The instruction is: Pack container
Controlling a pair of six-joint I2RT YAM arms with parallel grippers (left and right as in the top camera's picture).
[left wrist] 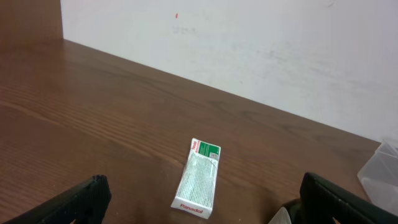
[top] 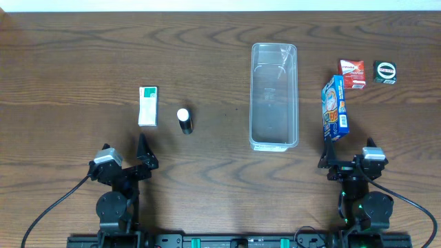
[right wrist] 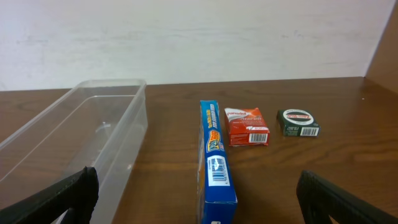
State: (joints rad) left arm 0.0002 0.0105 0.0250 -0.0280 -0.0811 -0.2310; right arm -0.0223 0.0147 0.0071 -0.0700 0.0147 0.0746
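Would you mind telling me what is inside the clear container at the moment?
Nothing. The container is empty, and the wooden table shows through its clear floor. The overhead view covers the whole of its inside, so nothing is hidden. There is only faint glare on the plastic.

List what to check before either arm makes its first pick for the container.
1. Container empty, opening up: ok.
2. Left gripper and right gripper open, holding nothing: ok.
3. Blue box on edge just ahead of the right gripper, apart from the container wall: ok.
4. Green-and-white box lying flat, alone, ahead of the left gripper: ok.
5. White-capped bottle standing upright: cannot tell.
6. Red box and dark box apart from each other: ok.
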